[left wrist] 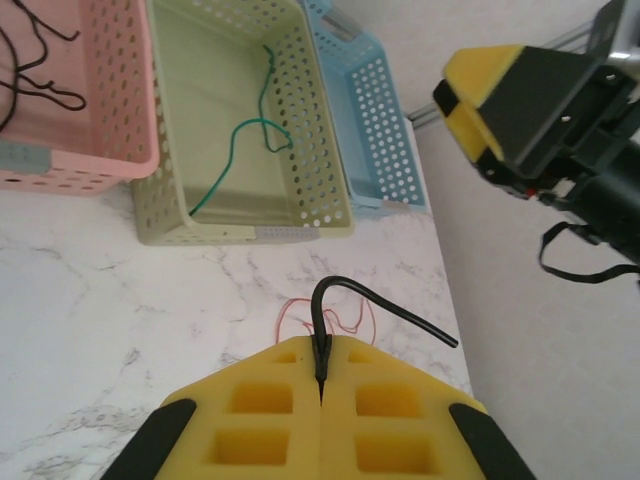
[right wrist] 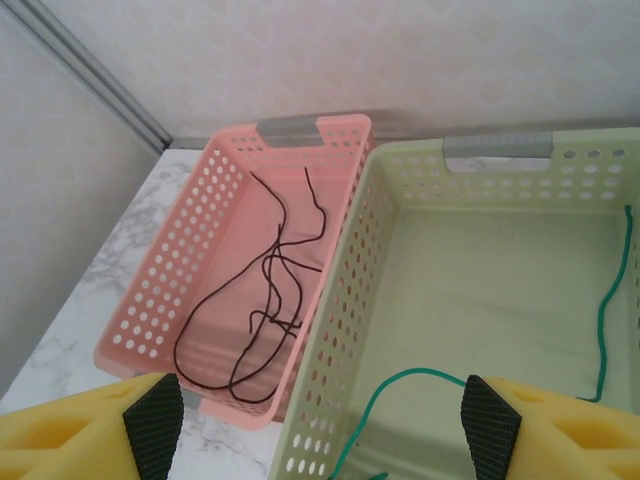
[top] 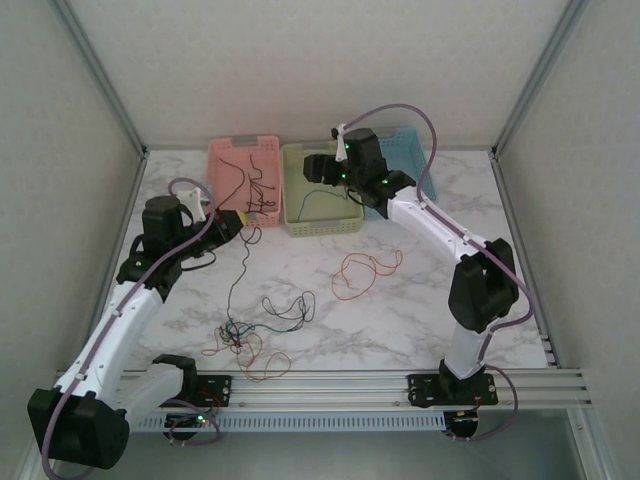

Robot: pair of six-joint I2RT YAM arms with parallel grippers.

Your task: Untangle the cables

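1. We judge the sorting part done. Several black cables (right wrist: pixel 268 320) lie loose in the pink basket (right wrist: pixel 160 290), and one green cable (right wrist: pixel 410 373) lies in the green basket (right wrist: pixel 340 300) beside it. The blue basket (left wrist: pixel 385 110) looks empty.
2. One orange-red cable (top: pixel 366 272) lies alone on the table (top: pixel 420 320) as an open loop, between the baskets and the near edge, free of the others.
3. What is left is the tangle (top: pixel 245 338) near the front edge of the table, on the left arm's side. Black, dark green and orange-red strands cross each other there and need pulling apart.
4. The left jaws are closed flat on a single black cable (left wrist: pixel 317 312), pinched in the seam between the yellow pads. They sit just in front of the pink basket.
5. From that grip the black cable runs toward the near edge and into the tangle, so its long axis lies roughly far to near in the overhead view. Its short free end arches up out of the pads and points off to the right in the left wrist view.
6. The right jaws stand wide apart and hold nothing. They hang over the baskets, above the inside of the green one.
7. The green cable's long axis runs roughly across the green basket's floor, with a bend near one side wall.
8. The next job, as we read it, is to draw the black strand clear of the tangle.
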